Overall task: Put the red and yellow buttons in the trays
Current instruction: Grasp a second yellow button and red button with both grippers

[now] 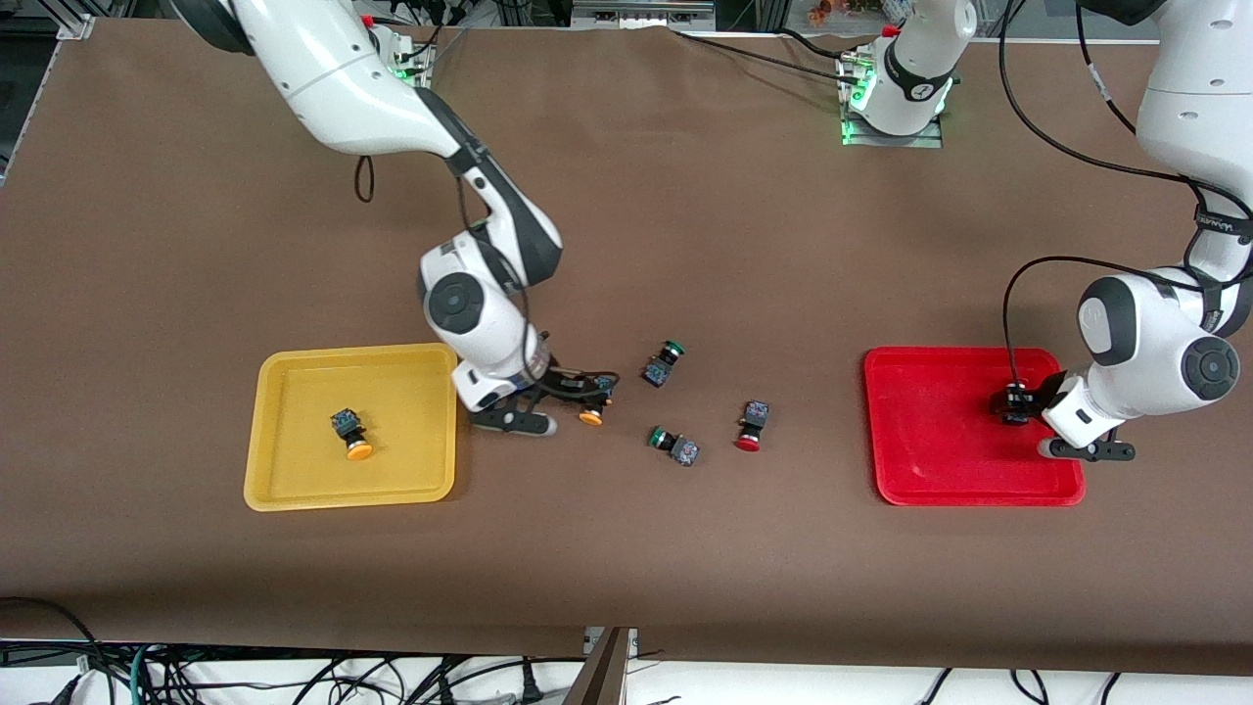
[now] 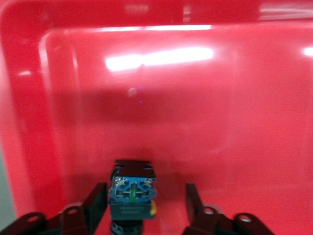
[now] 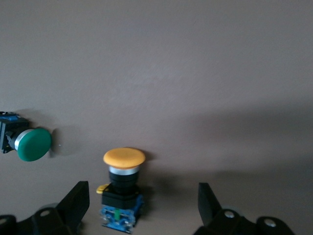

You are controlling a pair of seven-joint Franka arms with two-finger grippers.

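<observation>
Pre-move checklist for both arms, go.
1. Left hand open over red tray: ok.
2. Red button free of the left fingers: ok on one side, cannot tell on the other.
3. Right hand open around yellow button on the table: ok.
4. Yellow button centred between the right fingers: not ok, off-centre.
5. One yellow button already in yellow tray: ok.
6. Second red button not yet in a tray: not ok.
</observation>
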